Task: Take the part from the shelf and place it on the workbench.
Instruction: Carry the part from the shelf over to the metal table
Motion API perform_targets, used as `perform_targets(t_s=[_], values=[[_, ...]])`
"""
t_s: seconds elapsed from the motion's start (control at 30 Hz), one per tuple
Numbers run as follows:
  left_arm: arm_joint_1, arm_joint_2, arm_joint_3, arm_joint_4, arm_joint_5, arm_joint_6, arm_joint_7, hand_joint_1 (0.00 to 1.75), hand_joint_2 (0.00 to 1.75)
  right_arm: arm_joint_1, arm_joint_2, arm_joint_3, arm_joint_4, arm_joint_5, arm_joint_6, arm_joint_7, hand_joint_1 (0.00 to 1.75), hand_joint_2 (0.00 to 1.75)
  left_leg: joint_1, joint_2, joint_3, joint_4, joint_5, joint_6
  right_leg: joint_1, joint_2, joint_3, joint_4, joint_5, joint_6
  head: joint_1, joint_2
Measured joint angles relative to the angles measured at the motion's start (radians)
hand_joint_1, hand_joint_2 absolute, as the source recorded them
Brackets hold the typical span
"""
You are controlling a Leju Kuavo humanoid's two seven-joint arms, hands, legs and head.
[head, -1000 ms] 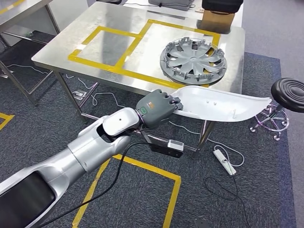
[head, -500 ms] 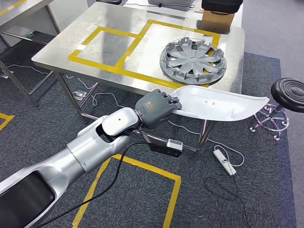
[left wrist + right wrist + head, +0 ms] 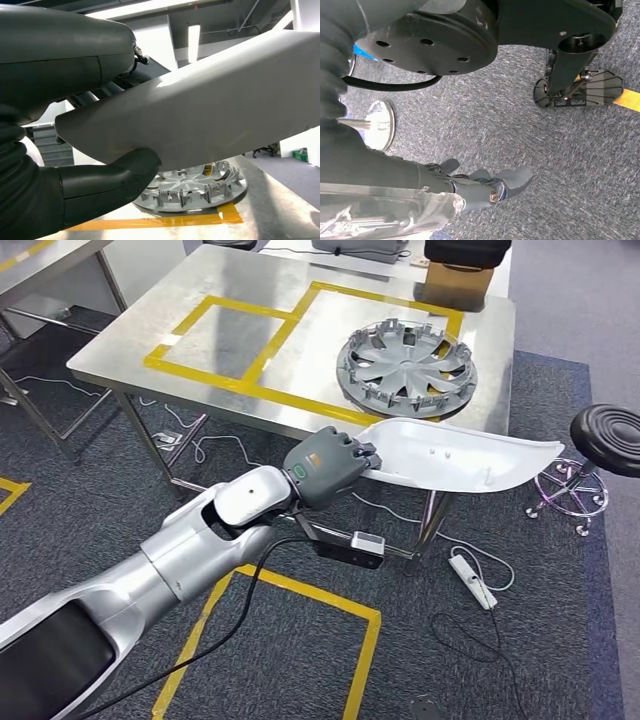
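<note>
A grey hubcap (image 3: 406, 367) (face down) near a black stool (image 3: 607, 438).

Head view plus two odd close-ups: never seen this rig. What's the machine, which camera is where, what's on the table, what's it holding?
It is a two-legged humanoid robot with silver arms and many-fingered hands. The wide picture comes from a camera high on its body, looking forward and down. There the left hand grips one end of a long white part, holding it out in front of the steel workbench. On the bench, marked with yellow tape, lies a grey wheel cover.

The left wrist camera sits just behind that hand, so the part looms large, with the wheel cover beyond.

The right wrist camera looks down at carpet; the right hand hangs there, holding nothing I can see.
</note>
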Motion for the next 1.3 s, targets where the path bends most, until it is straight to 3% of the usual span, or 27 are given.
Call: perform_targets(t_s=[1.3], values=[[0.0,0.0,0.002,0.003,-0.016,0.0,0.01,1.75,1.75,0.0,0.0,0.0,0.0,0.004,-0.01,-0.001,0.0,1.75,0.0,0.0,0.0,0.0,0.0,0.0,0.0,0.0,0.0,0.0,0.0,0.0,0.0,0.0]])
